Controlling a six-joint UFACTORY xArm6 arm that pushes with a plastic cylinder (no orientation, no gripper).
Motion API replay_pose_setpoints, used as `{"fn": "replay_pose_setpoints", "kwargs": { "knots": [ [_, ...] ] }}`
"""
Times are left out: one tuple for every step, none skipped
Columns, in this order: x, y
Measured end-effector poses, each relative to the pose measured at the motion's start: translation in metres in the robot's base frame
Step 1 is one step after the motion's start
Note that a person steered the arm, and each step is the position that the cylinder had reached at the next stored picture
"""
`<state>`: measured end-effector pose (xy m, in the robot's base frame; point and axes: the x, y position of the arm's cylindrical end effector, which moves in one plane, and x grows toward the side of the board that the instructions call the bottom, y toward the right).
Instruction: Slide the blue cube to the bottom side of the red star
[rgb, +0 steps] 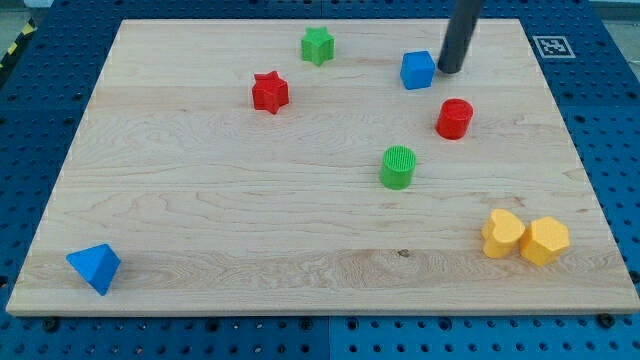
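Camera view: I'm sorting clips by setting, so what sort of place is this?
Probably a robotics lab bench. A wooden board lies on a blue perforated table, with a printed marker tag at its corner. My tip sits just right of the blue cube, among blocks like the red star.

path blue cube (418, 70) → red star (270, 92): open | flank: green star (318, 45)

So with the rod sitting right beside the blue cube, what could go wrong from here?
My tip sits at the right edge of the blue cube, so a straight push may send it level with or above the red star, not below. An off-centre push could spin it away. The green star lies near that path.
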<state>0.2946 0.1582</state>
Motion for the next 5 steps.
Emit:
{"fn": "replay_pose_setpoints", "kwargs": {
  "knots": [
    [-0.006, -0.021],
    [-0.006, -0.021],
    [-0.006, -0.021],
    [0.005, -0.025],
    [0.023, -0.043]
  ]
}}
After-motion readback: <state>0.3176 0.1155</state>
